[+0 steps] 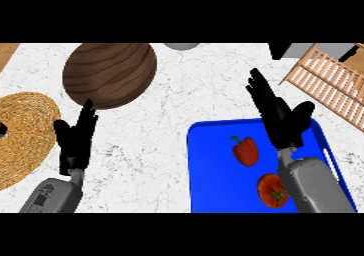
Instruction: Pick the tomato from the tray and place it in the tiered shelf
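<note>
We see the white counter (177, 110) from above, bearing, in order of size, a blue tray (207, 150) at lower right, a straw mat at left, a dark wooden board (109, 72) at upper left, and a slatted wooden shelf (336, 82) at the upper right edge. The tray holds two things: a red pepper (245, 150) near its middle and the tomato (271, 191) close to its near edge, partly hidden under the right forearm. A small dark object sits on the mat at the far left; we cannot tell what it is. The right hand (277, 112) hovers over the tray's far part, fingers straight and spread, holding nothing; the left hand (76, 137) rests open, fingers up, between mat and board. We judge the tomato not yet grasped. To do this step well, the right hand should draw back toward the tomato, descend clear of the pepper, and curl round the tomato before lifting toward the shelf.
</note>
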Action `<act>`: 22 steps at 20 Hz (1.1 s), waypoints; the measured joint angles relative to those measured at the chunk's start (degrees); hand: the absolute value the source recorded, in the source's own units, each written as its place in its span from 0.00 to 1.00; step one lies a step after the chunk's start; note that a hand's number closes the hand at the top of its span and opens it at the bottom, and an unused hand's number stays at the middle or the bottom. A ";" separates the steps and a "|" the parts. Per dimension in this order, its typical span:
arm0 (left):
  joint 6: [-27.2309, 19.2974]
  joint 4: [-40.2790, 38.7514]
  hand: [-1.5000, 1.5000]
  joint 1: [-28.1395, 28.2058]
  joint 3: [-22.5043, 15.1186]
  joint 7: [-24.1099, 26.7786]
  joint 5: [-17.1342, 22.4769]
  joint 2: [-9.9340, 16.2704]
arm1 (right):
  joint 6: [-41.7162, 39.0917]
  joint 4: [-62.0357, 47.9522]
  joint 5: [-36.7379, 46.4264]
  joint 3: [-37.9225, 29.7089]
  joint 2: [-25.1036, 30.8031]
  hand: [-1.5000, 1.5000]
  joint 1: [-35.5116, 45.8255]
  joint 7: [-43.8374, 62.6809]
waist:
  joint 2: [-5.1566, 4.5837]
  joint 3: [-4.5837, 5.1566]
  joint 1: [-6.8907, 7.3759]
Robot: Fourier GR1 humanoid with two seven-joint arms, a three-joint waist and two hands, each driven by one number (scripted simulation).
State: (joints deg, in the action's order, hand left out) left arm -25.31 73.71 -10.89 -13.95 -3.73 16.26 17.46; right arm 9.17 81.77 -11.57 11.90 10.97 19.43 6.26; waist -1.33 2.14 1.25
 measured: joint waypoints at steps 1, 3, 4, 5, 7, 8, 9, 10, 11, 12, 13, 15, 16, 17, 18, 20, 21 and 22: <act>0.00 0.69 0.50 0.62 -0.29 -0.04 -0.24 0.03 | -0.66 0.51 0.12 -0.13 0.65 0.00 -0.70 -0.86 | 0.32 -0.47 -0.24; 0.76 1.47 0.50 0.48 -0.51 0.52 -0.91 0.92 | -2.98 2.98 -0.23 -1.05 2.97 0.00 -2.51 -3.72 | 0.84 -1.16 -1.08; 1.51 1.79 0.50 0.33 -0.52 0.99 -1.17 1.68 | -4.46 4.65 -0.83 -1.95 4.34 0.00 -3.42 -5.68 | 1.07 -1.41 -1.64; 2.01 2.36 0.50 0.19 -0.67 1.77 -1.74 2.46 | -5.82 6.37 -1.15 -2.73 5.65 0.00 -4.47 -7.94 | 1.33 -1.62 -2.22; 3.02 3.39 0.50 0.38 -1.20 3.10 -2.50 3.48 | -7.78 8.85 -5.87 -4.37 3.87 1.00 -5.87 -10.73 | 1.66 -2.50 -3.17; 3.21 3.82 0.50 0.41 -1.40 3.34 -2.56 3.50 | -8.32 9.38 -10.24 -4.87 0.73 1.00 -6.35 -11.25 | 1.63 -3.10 -3.32; 3.20 4.15 0.50 0.70 -1.37 3.55 -2.80 3.95 | -6.89 8.75 -6.95 -6.30 3.67 1.00 -6.97 -12.05 | 1.76 -2.74 -4.42; 3.28 4.57 0.50 1.06 -1.51 3.78 -2.97 4.19 | -4.93 7.93 -3.55 -7.87 6.27 1.00 -7.83 -13.19 | 1.77 -2.54 -5.21; 3.47 5.13 0.50 1.42 -1.71 4.16 -3.15 4.43 | -2.73 7.19 -0.83 -9.55 7.79 1.00 -9.13 -15.24 | 1.76 -2.50 -5.63; 4.02 5.63 0.50 1.78 -1.96 4.71 -3.24 4.73 | -0.52 6.55 0.76 -11.39 8.13 0.00 -10.77 -18.01 | 1.72 -2.50 -5.67; 4.30 6.31 0.50 1.88 -2.53 4.99 -3.60 4.76 | 1.20 5.56 1.30 -13.33 7.69 0.00 -12.35 -21.32 | 1.66 -2.54 -5.41; 5.11 7.01 0.50 2.04 -3.44 5.89 -4.04 4.58 | 3.24 3.50 0.78 -16.50 5.22 0.00 -15.15 -29.20 | 1.50 -2.56 -4.56; 5.54 7.39 0.50 2.08 -3.87 6.13 -4.26 4.61 | 2.96 2.15 -0.41 -18.24 4.18 0.00 -16.45 -33.32 | 1.45 -2.57 -4.17; 6.02 7.68 0.50 2.16 -4.14 6.37 -4.23 4.55 | 1.89 0.57 -1.97 -20.08 3.47 0.00 -17.33 -37.45 | 1.39 -2.59 -3.77; 6.28 7.89 0.50 2.07 -4.59 6.44 -4.49 4.35 | 0.24 -0.25 -3.59 -21.51 2.88 0.00 -18.30 -41.21 | 1.38 -2.58 -3.51; 7.37 8.18 0.50 1.56 -4.58 6.30 -4.51 4.80 | -4.78 -2.40 -6.72 -23.73 2.59 0.00 -20.20 -47.81 | 1.40 -2.53 -2.95; 7.66 7.93 0.50 0.82 -4.64 6.00 -4.69 4.64 | -7.77 -3.29 -7.67 -24.31 3.11 0.00 -21.28 -50.47 | 1.40 -2.49 -2.79; 7.75 7.86 0.50 0.48 -4.77 5.77 -4.86 4.35 | -10.77 -4.55 -7.93 -24.63 4.41 0.00 -22.13 -52.38 | 1.40 -2.46 -2.56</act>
State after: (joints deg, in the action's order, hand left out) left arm -17.56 81.57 -10.41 -18.72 2.04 11.40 21.81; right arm -1.60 77.22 -19.50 -12.73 15.39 -2.70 -46.12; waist 0.08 -0.32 -1.31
